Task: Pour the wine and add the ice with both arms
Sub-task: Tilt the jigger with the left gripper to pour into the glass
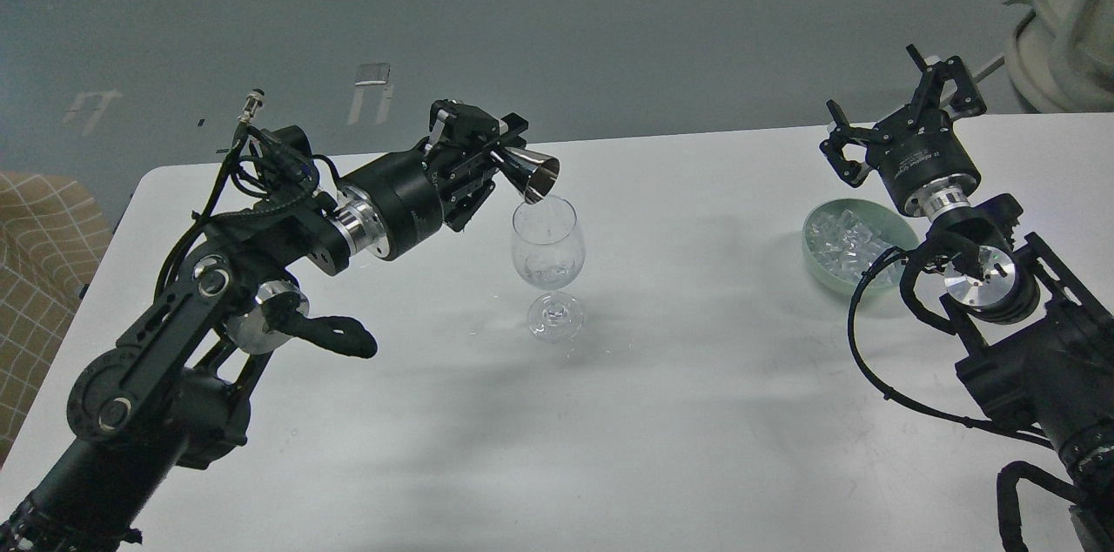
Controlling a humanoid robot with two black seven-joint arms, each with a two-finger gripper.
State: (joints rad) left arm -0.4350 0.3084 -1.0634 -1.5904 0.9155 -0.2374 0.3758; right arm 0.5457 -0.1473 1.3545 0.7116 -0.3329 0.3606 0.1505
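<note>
Item, our left gripper (pixel 498 153): clamped on a small steel jigger (pixel 533 173), tipped mouth-down over the rim of the wine glass (pixel 547 267); our left arm (pixel 261 273) reaches in from the lower left, well above the table.

Item, the wine (pixel 541 205): a thin clear thread falling from the jigger's lip into the glass bowl; a little colourless liquid seems to lie at the bottom of the bowl, though we cannot tell its level.

Item, wine glass: upright on its foot near the middle of the white table (pixel 696 413), apart from everything else standing there.

Item, the ice (pixel 840 243): clear cubes heaped in a pale green bowl (pixel 816 266) toward the right side of the table.

Item, our right gripper (pixel 901 112): raised just behind and above the bowl, fingers spread apart, nothing between them; our right arm (pixel 1018 334) enters from the lower right and partly covers the bowl's near edge.
</note>
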